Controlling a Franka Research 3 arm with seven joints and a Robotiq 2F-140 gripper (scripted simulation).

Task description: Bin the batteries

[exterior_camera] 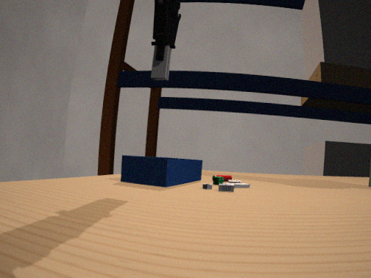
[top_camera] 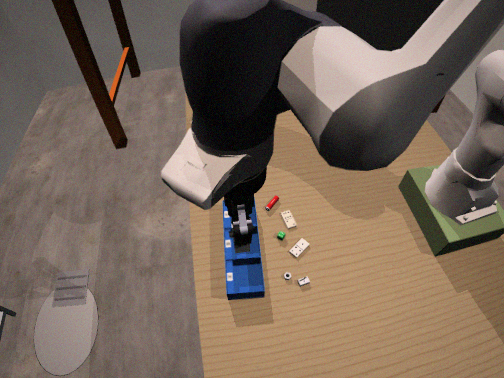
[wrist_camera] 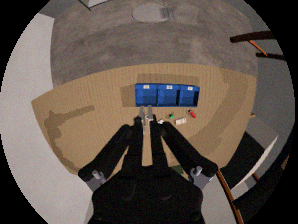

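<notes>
A red battery point(top_camera: 272, 203) point(exterior_camera: 225, 177) point(wrist_camera: 192, 114) with a dark end lies on the table beside the blue bins point(top_camera: 245, 293) point(exterior_camera: 143, 171) point(wrist_camera: 158, 96). The bins stand in a row of three, each with a small white label; the letters are too small to read. My gripper point(top_camera: 243, 246) point(exterior_camera: 160, 79) point(wrist_camera: 146, 111) is open, with nothing seen between its fingertips. It hangs well above the bins, pointing down, and hides part of them in the top view. No battery shows inside the visible parts of the bins.
Beside the bins lie a domino point(top_camera: 288, 219) point(wrist_camera: 181, 121), another domino point(top_camera: 299, 248), a green block point(top_camera: 281, 235) point(exterior_camera: 218, 180) point(wrist_camera: 171, 116), a small nut point(top_camera: 287, 275) and a small white block point(top_camera: 304, 281) point(exterior_camera: 226, 187). The arm's green base point(top_camera: 427, 215) stands farther right.
</notes>
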